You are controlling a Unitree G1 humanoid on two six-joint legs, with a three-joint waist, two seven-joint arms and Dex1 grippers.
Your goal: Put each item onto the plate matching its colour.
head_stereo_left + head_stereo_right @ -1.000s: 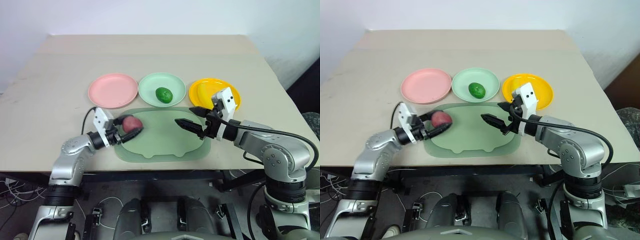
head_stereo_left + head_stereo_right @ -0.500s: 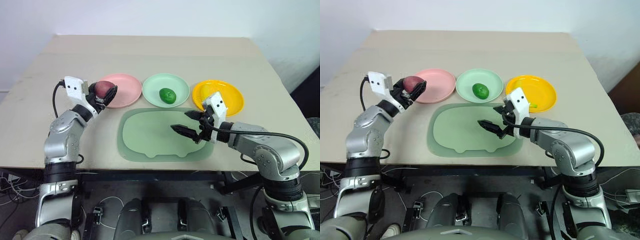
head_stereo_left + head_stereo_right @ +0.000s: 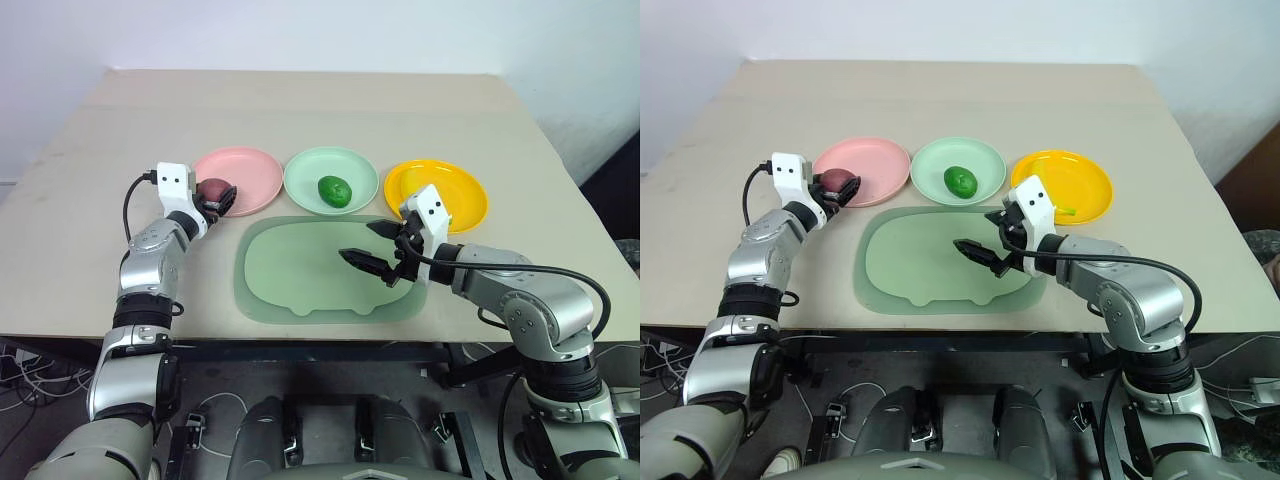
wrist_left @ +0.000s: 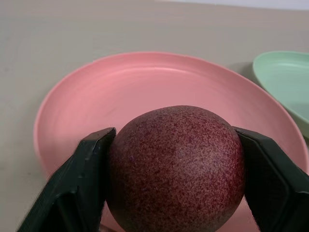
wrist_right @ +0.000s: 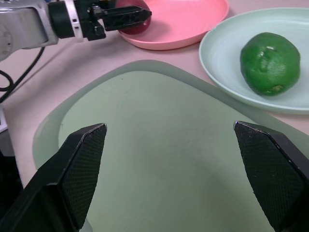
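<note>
Jaws of the left gripper (image 3: 222,196) press against both sides of the potato (image 3: 212,188), so it looks clamped. It sits low over the near left edge of the pink plate (image 3: 250,170); whether it rests on the plate I cannot tell. Next along, the green fruit (image 3: 334,189) lies in the green plate (image 3: 305,180). In front of the plates is the pale green mat (image 3: 290,280), and the right gripper (image 3: 358,241) hangs over its right half, jaws wide apart and empty. Behind it, a bit of the banana (image 3: 1067,211) shows on the yellow plate (image 3: 460,200).

The main risk, as I judge it, is the release. The potato is round and close to the sloping rim, so it could roll off onto the table (image 3: 300,100) when let go, or be dragged back by a finger as the arm pulls away.

A second ago the left gripper held the potato over the mat's left edge; it has since carried it to the pink plate. The right arm has hardly moved.
</note>
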